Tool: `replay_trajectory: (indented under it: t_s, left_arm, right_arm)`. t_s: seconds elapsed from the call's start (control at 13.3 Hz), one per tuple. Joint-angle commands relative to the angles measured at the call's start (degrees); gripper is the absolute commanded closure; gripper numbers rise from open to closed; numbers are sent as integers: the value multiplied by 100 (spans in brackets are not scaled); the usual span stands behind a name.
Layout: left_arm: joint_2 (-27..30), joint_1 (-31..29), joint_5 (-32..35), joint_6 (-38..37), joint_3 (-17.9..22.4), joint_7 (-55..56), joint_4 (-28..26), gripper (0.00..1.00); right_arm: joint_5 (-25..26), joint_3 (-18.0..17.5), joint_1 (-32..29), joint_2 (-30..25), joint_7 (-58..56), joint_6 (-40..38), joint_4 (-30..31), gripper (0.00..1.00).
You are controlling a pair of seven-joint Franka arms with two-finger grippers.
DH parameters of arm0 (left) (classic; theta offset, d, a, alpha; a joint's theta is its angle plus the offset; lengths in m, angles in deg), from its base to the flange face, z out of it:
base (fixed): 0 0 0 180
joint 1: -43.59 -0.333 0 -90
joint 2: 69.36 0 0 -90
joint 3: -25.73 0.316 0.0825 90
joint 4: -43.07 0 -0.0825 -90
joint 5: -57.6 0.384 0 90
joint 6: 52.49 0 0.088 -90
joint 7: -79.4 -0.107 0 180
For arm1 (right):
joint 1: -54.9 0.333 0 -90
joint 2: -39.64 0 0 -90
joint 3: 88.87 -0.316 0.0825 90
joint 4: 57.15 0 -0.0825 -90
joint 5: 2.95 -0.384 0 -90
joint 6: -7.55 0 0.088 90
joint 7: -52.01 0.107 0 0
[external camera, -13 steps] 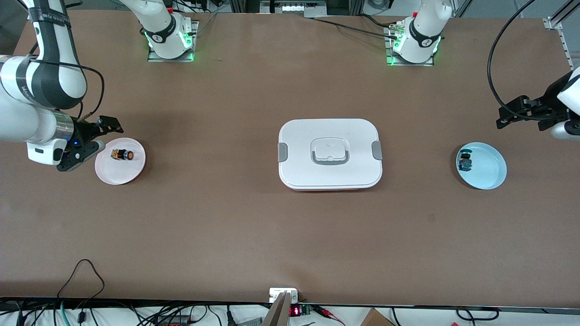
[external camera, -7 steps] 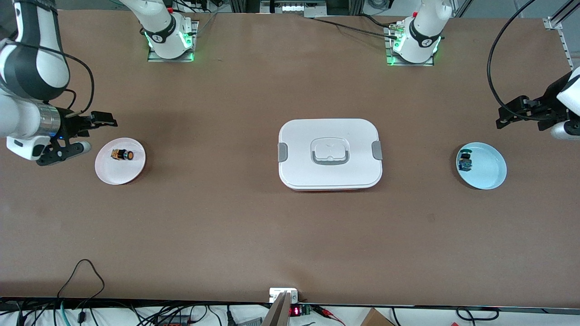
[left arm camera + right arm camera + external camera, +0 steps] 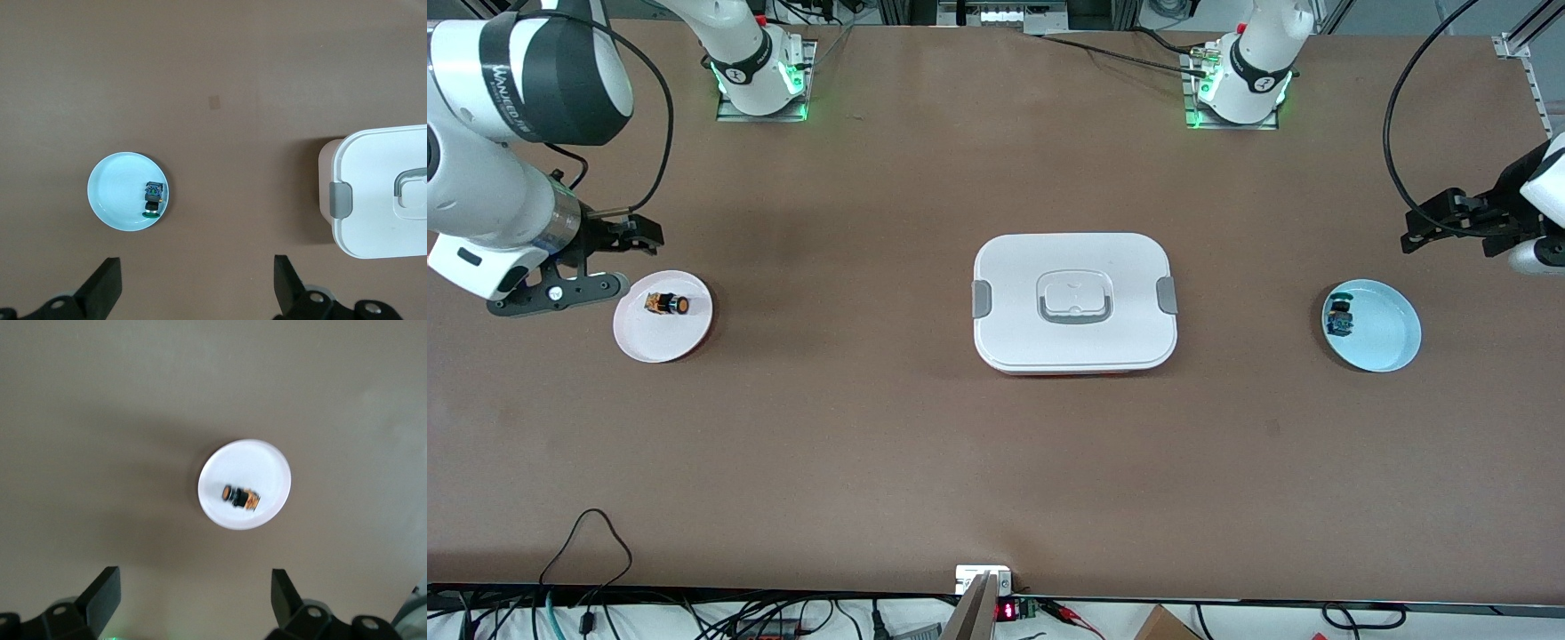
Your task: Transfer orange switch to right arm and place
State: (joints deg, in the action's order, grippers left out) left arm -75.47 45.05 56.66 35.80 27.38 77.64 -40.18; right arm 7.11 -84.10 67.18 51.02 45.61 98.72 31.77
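orange switch [image 3: 668,305]: tiny push-button switch with a round orange cap, a black collar and a yellow-orange body.
pose: lying on its side, cap pointing toward the middle of the surface.
place: in a small white round dish [image 3: 643,340] at the right arm's end of the surface, resting loose, nothing touching it.
right arm [image 3: 494,200]: white jointed arm with dark grey joint panels.
right hand [image 3: 596,264]: black, two-fingered, fingers spread wide, holding nothing, up in the air just beside the dish.
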Motion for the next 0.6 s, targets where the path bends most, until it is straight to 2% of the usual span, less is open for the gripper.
replay_trajectory:
  t_s: [0.0,0.15,0.22,0.37,0.52]
  left_arm:
    - [-100,-23,50,-137,2,-106,213,0]
    - [-100,-41,50,-137,2,-106,204,0]
    - [-100,-41,50,-137,2,-106,204,0]
    - [-100,-41,50,-137,2,-106,204,0]
    - [-100,-49,50,-137,2,-106,204,0]
  right_arm:
    - [-20,129,-94,14,94,-10,-164,0]
    - [-694,479,-181,-39,436,-545,-409,0]
    - [-872,629,-182,-196,429,-565,-410,0]
    - [-900,727,-216,-347,368,-556,-349,0]
    - [-909,701,-366,-618,358,-164,149,0]
